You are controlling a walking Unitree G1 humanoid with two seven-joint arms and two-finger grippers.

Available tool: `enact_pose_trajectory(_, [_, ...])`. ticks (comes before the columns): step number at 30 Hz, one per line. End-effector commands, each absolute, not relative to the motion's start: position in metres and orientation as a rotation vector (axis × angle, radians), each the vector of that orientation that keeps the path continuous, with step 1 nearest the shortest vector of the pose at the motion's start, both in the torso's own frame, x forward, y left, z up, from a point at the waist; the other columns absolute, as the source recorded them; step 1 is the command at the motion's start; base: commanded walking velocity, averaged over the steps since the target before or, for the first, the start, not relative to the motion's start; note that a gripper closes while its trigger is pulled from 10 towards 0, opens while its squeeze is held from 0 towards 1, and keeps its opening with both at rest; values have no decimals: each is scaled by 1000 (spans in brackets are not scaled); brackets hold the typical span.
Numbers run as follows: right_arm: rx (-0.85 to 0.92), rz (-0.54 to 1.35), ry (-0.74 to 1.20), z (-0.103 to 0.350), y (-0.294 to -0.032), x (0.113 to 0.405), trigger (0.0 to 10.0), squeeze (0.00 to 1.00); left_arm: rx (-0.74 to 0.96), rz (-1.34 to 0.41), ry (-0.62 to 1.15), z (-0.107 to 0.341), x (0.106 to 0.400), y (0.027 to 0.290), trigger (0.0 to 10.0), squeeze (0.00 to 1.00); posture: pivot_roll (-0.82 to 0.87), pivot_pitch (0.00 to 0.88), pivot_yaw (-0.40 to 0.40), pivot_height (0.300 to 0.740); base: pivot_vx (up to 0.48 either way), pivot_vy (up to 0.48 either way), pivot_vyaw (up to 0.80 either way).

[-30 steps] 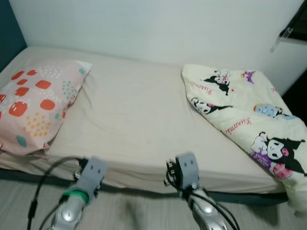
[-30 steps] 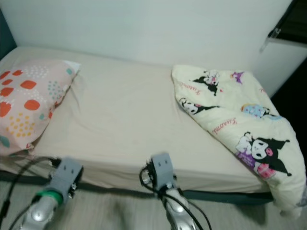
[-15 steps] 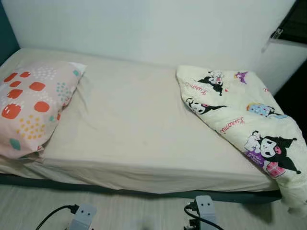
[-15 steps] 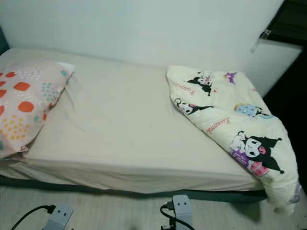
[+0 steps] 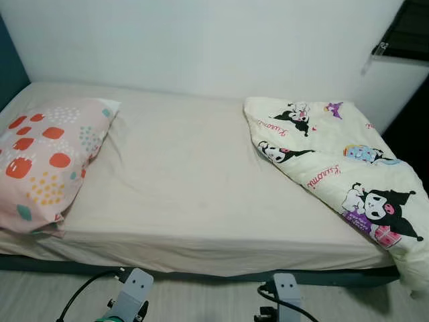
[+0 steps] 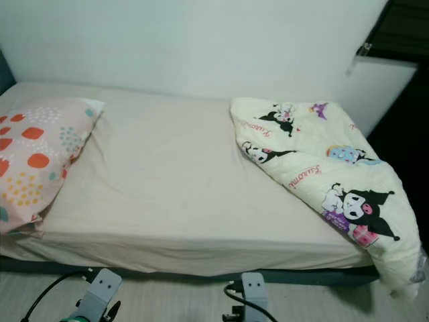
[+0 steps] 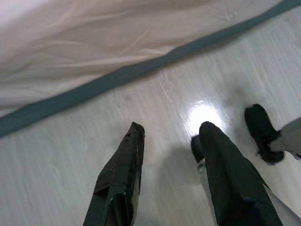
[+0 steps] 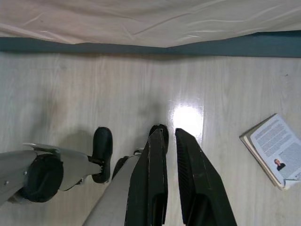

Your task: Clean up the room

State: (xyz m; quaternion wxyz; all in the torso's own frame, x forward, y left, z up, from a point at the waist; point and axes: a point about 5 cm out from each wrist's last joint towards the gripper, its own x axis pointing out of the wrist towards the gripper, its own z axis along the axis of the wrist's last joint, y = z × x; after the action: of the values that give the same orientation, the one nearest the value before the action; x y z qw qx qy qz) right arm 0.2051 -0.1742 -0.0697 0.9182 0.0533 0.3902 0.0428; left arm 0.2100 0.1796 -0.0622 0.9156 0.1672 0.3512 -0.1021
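Pale wood flooring is running along the foot of the frame, and I am standing on it facing the bed's long side. My left gripper is hanging low at the bottom left, its two black fingers spread apart over bare floor and holding nothing. My right gripper is hanging at the bottom centre, fingers nearly pressed together with a thin gap, also holding nothing. Just beside it, a small booklet is lying flat at the right edge of the right wrist view, printed page up, so my right arm is the nearer one for it. Beyond the dark bed base, the mattress is stretching across the frame in a cream sheet. A spotted pillow is lying at the left end. The cartoon-print blanket is lying bunched at the right end, its long axis slanting from upper centre to lower right, drooping over the corner.
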Motion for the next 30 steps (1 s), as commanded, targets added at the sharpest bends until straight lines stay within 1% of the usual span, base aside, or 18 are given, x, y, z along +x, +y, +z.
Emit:
enact_pose_trajectory(1, [121, 65, 808, -72, -178, 201, 10000, 0, 312, -220, 767, -68, 202, 177, 10000, 0, -10, 16, 6, 740, 0, 0, 0])
enact_pose_trajectory(3, [125, 67, 807, -72, -178, 199, 10000, 0, 306, -224, 764, -68, 202, 176, 10000, 0, -7, 12, 2, 740, 0, 0, 0])
enact_pose_trajectory(4, [127, 93, 821, -76, -173, 193, 10000, 0, 270, -169, 770, -69, 200, 179, 10000, 0, 5, 0, -10, 740, 0, 0, 0])
enact_pose_trajectory(8, [120, 133, 830, -78, -165, 190, 10000, 0, 248, -133, 773, -70, 200, 184, 10000, 0, -8, 5, -6, 740, 0, 0, 0])
enact_pose_trajectory(13, [136, 88, 802, -75, -169, 194, 10000, 0, 269, -166, 793, -73, 194, 182, 10000, 0, -12, 18, -2, 740, 0, 0, 0])
enact_pose_trajectory(19, [131, 104, 810, -76, -169, 193, 10000, 0, 242, -130, 773, -69, 201, 183, 10000, 0, -6, 8, -7, 740, 0, 0, 0])
enact_pose_trajectory(25, [114, 125, 799, -74, -166, 197, 10000, 0, 237, -130, 772, -69, 202, 183, 10000, 0, -8, 8, -6, 740, 0, 0, 0])
enact_pose_trajectory(30, [110, 119, 798, -74, -168, 196, 10000, 0, 244, -144, 768, -70, 201, 181, 10000, 0, -7, 13, -9, 740, 0, 0, 0])
